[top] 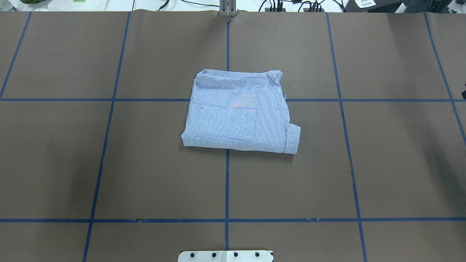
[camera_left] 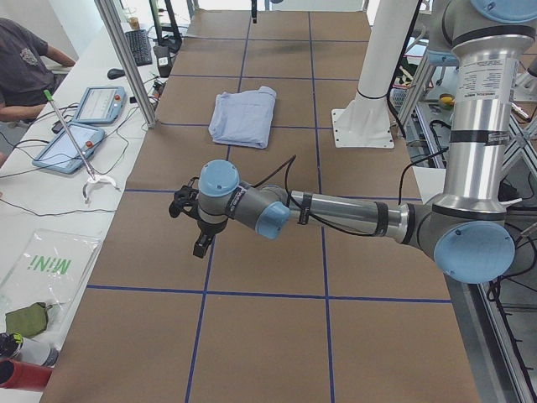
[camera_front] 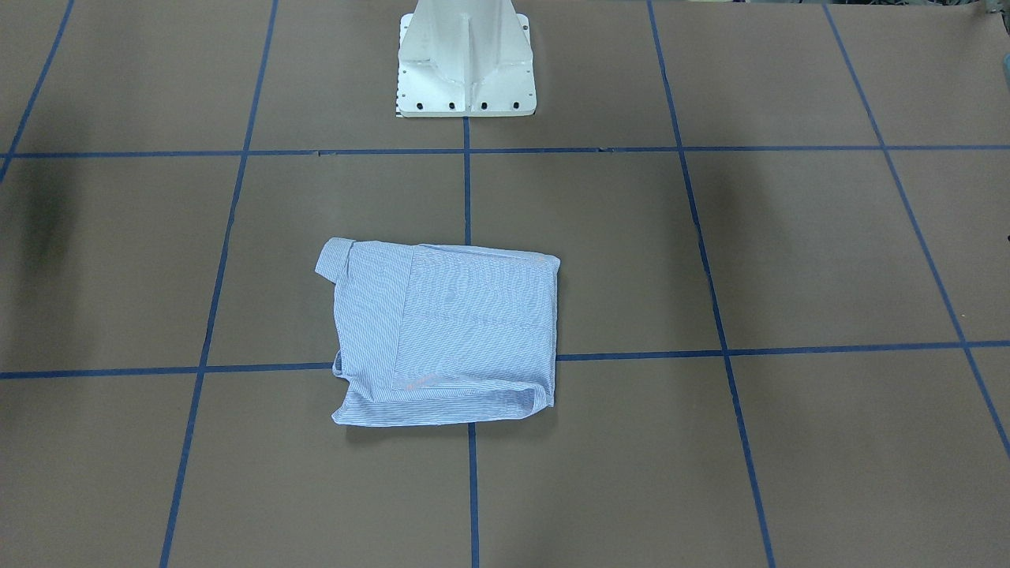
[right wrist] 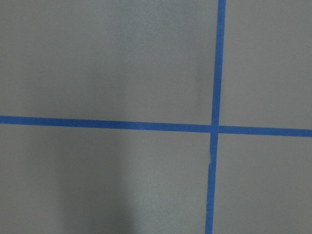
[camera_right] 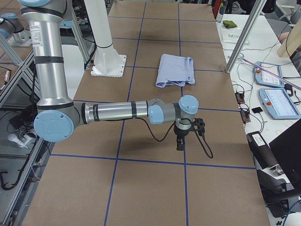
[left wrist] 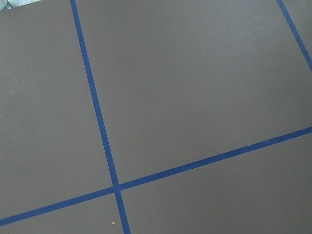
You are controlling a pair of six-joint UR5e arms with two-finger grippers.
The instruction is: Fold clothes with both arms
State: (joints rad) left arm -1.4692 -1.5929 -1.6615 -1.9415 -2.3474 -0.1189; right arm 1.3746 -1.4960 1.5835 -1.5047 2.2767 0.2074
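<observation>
Both grippers: I cannot tell whether they are wide or narrow. The left gripper (camera_left: 200,248) and the right gripper (camera_right: 180,142) show only in the side views. Neither carries any cloth.
Wrist views: each looks down on bare brown surface (top: 145,174) crossed by blue tape lines (right wrist: 217,63), with no fabric in sight.
Arm pose: the left arm (camera_left: 336,210) reaches out low and nearly level over its own end of the surface, with the wrist bent so the gripper points downward. The right arm (camera_right: 117,112) mirrors it at the other end.
Shirt: the shirt (top: 236,112) lies well apart from both grippers, in front of the white pedestal (camera_front: 465,63). It sits over a crossing on the centre tape line as a compact, roughly square bundle.
Loose end: one cuff (top: 293,140) pokes out at the near corner on my right side.
Step in hand: I judge the folding done or nearly so, with both arms parked clear.
Next move: if I tidy anything, it is that cuff. That calls for bringing the right arm back in and pinching only the top layer, so the folds do not drag open.
</observation>
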